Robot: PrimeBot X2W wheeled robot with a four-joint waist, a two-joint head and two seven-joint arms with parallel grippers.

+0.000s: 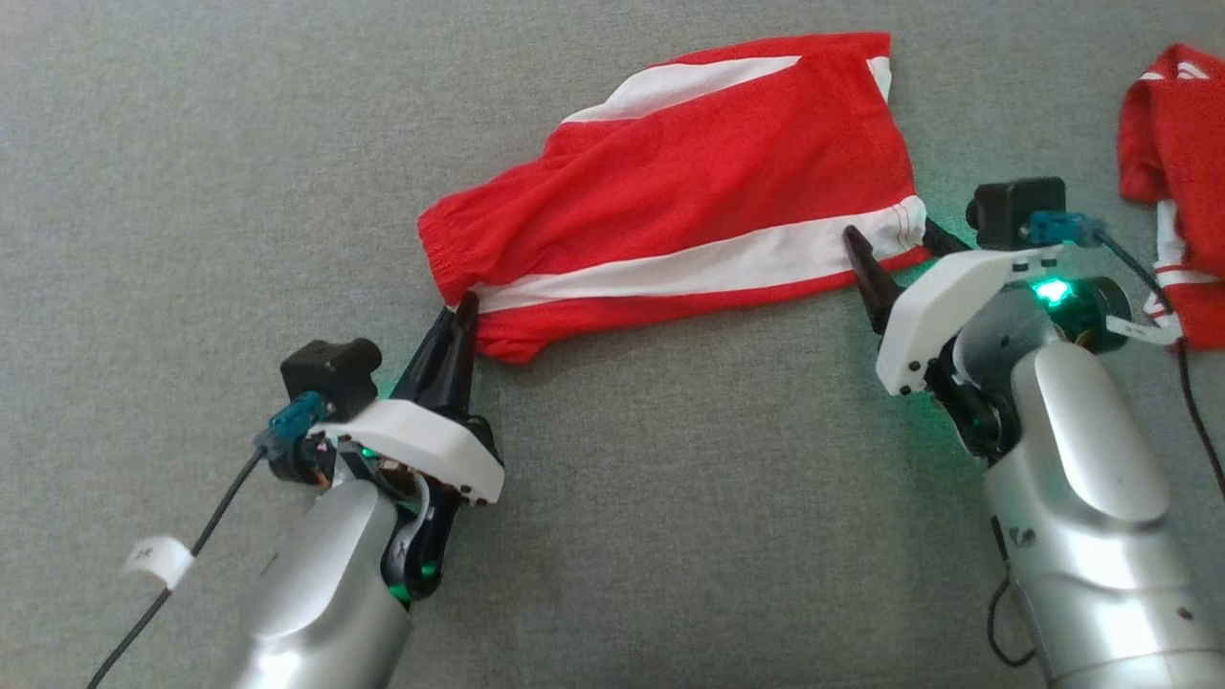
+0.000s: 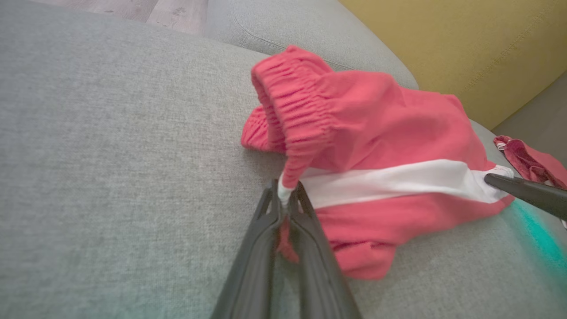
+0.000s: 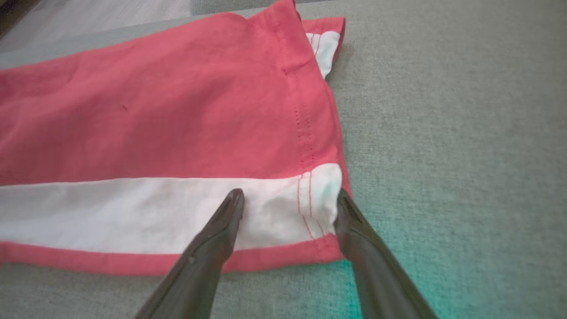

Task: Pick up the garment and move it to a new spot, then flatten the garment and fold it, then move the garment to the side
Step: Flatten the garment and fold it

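Your left gripper (image 1: pixel 466 311) pinches the shorts (image 1: pixel 689 182) by the waistband (image 2: pixel 288 115); close the wide-open right gripper (image 3: pixel 290 197) (empty, straddling the hem (image 3: pixel 316 199)) before lifting evenly.

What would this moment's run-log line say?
left tool: shut on waistband corner of red-and-white striped fabric shorts | right tool: open, astride shorts' hem corner | surface: grey fabric cushion | second red garment: far right
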